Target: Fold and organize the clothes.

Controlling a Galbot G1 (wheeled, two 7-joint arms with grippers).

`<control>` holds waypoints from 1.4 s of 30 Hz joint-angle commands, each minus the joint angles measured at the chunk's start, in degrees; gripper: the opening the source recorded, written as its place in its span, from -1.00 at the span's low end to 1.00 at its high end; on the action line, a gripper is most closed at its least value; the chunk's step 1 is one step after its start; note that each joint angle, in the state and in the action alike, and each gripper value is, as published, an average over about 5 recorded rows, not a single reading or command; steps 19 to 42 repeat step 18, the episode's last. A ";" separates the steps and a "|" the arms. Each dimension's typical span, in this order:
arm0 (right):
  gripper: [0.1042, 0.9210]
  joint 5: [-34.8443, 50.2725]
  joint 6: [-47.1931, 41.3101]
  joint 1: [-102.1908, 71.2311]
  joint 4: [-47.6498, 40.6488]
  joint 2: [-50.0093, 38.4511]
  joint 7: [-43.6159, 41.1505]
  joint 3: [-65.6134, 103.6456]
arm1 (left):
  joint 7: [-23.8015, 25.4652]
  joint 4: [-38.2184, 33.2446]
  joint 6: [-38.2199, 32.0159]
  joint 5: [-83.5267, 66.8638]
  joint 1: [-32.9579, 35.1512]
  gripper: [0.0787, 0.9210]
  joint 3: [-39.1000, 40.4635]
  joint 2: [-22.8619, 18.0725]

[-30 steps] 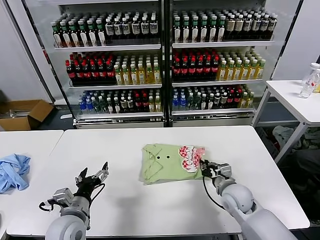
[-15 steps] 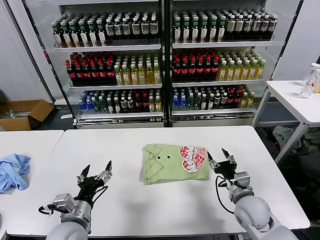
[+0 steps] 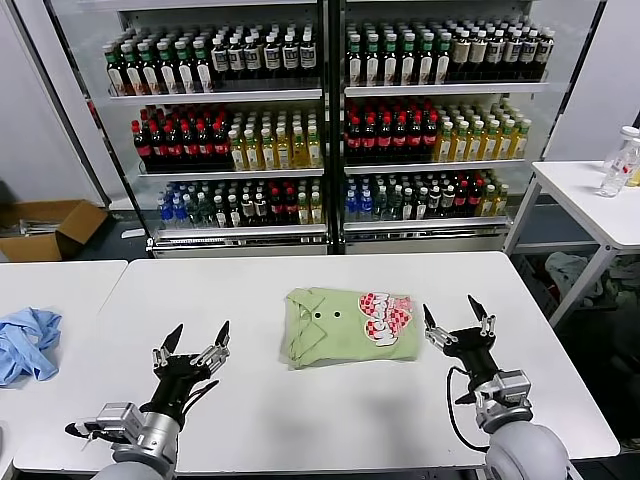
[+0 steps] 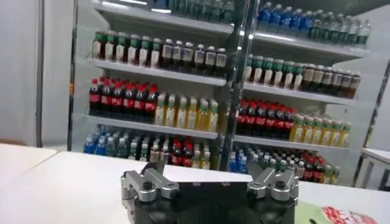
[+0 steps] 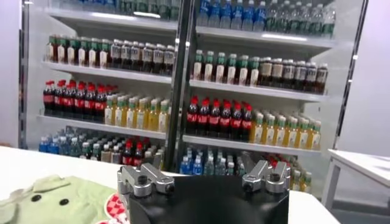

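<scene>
While the folded shirt (image 3: pixel 348 326) lies mid-table, right hand (image 3: pixel 459 327) and left hand (image 3: pixel 196 345) flank it, spread.

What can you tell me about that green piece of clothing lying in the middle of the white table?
The green shirt looks like soft pale green cotton, folded into a neat, roughly rectangular bundle lying flat on the white table. Two small dark buttons show on its left part, and a red-and-pink checked heart print sits at its right end. A collar-like fold lies at the left end. Nothing touches it: the right gripper stands open just beside it, the left gripper open farther off.
</scene>
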 commanded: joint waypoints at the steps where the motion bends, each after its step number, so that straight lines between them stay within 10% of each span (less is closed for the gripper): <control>1: 0.76 -2.65 1.45 -4.28 4.82 0.52 0.13 2.63 | 1.93 -3.65 -0.36 1.92 3.09 0.77 -0.60 -0.20; 42: 0.76 -3.97 1.54 -5.01 6.76 1.16 2.05 2.33 | 2.72 -6.87 -1.15 3.70 6.48 0.77 -2.29 -0.21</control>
